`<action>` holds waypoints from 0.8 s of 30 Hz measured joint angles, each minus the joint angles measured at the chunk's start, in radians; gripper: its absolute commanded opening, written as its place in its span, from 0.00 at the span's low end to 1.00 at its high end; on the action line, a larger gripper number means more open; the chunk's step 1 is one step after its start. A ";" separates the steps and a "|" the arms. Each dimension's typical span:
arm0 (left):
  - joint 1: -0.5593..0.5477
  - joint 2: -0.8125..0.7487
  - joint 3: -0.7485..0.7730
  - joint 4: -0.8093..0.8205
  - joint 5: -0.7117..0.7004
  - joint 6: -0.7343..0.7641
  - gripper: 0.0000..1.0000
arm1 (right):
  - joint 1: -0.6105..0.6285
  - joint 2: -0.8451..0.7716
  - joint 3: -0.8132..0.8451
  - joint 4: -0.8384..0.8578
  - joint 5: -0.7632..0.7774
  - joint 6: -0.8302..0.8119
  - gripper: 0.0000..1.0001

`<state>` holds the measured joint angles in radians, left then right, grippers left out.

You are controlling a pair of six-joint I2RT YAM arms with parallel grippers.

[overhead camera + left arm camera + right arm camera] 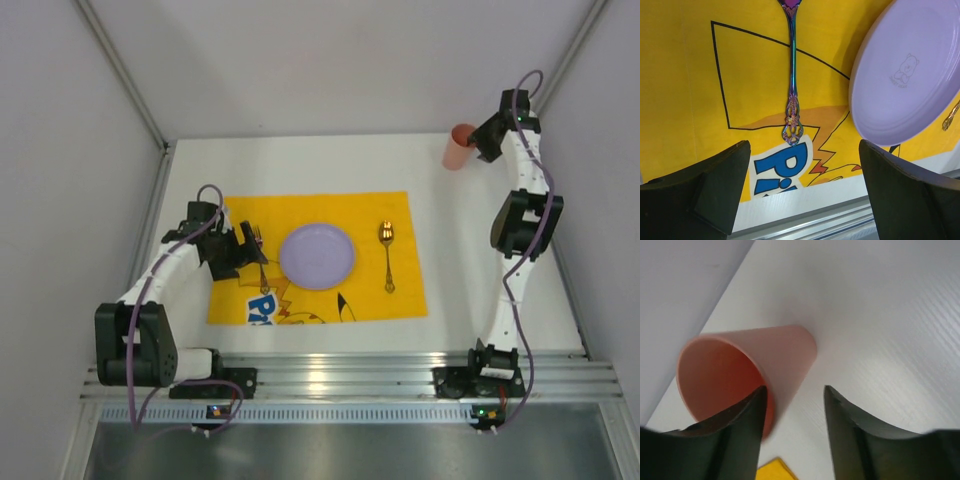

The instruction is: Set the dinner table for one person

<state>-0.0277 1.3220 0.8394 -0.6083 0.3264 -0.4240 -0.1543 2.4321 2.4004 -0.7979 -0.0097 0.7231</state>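
Overhead view of the white dinner table (pixel 455 270), which spreads out beyond your two arm bases, with a yellow cartoon-printed placemat (pixel 400 300) lying at its centre. On the mat a lilac plate (pixel 316 255) sits in the middle. A fork (pixel 792 85) with an iridescent handle lies at the plate's 9 o'clock, and a gold spoon (pixel 387 256) lies at its 3 o'clock, apart from the rim. Your left claw (pixel 802 192) hangs over the middle of the fork with its jaws wide apart, holding nothing. Your right claw (pixel 792 415) is far out at the table's 1 o'clock corner, at a salmon-pink cup (pixel 785 350) standing close to the enclosure wall (pixel 690 280). Its jaws are parted, with one finger (pixel 742 430) over the cup's mouth and the other outside, and a gap shows on the outer side, so it is not clamped. The step in hand looks like picking up the cup, the one piece off the mat. Next you would need to close on the cup's wall, lift it without tipping, and carry it towards 8 o'clock to set it upright on the mat beyond the spoon's bowl
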 measured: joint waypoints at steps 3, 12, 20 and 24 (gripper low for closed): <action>0.000 0.007 0.000 -0.001 -0.007 0.006 0.95 | 0.000 0.014 0.000 -0.017 0.040 0.003 0.00; 0.000 0.050 0.025 -0.003 -0.006 0.027 0.94 | 0.010 0.003 0.037 -0.056 0.079 -0.007 0.00; 0.000 0.070 0.025 0.005 0.015 0.031 0.94 | 0.068 -0.361 -0.078 0.004 -0.003 -0.025 0.00; 0.000 0.070 0.024 0.012 0.024 0.031 0.94 | 0.235 -0.552 -0.126 0.019 -0.002 -0.065 0.00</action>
<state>-0.0277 1.3922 0.8639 -0.5961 0.3504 -0.3931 0.0807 1.8801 2.2745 -0.7788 -0.0120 0.6582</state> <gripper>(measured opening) 0.940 0.041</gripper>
